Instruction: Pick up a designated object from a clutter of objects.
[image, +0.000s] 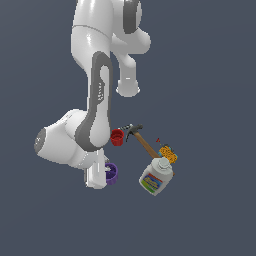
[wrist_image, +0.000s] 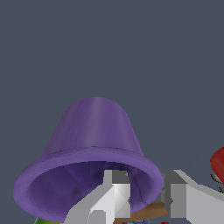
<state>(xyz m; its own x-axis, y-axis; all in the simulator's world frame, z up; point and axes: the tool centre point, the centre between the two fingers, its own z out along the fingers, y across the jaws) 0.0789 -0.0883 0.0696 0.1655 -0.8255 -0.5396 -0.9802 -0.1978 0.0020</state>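
Exterior view, left to right: arm's wrist and hand sit low at the exterior view's left, with the gripper (image: 102, 176) down at the purple cup (image: 112, 173), which stands upright on the dark surface (image: 210, 100), partly hidden behind the hand. Cup is at the near-left edge of the clutter, apart from the other items. Next right and farther back: red cup (image: 117, 137), smaller, also standing upright, just beside the dark head of the hammer (image: 136, 136). Hammer's wooden handle runs diagonally toward the exterior view's right and down, ending near the orange-yellow block (image: 169, 154). White labelled bottle (image: 156, 177) lies tilted just below the block, cap end close to it (touching or not, can't tell at this resolution). Wrist view: purple cup (wrist_image: 94, 144) fills the middle, rim flared, open mouth facing the camera. The fingers (wrist_image: 113, 194) straddle the cup's rim wall: one inside the mouth, the other outside the rim, but they're not yet clamped on the cup wall as far as the frame shows. A sliver of the red cup (wrist_image: 218, 162) shows at the frame edge, and a bit of brown handle (wrist_image: 146, 211) is visible past the purple rim between the fingers.
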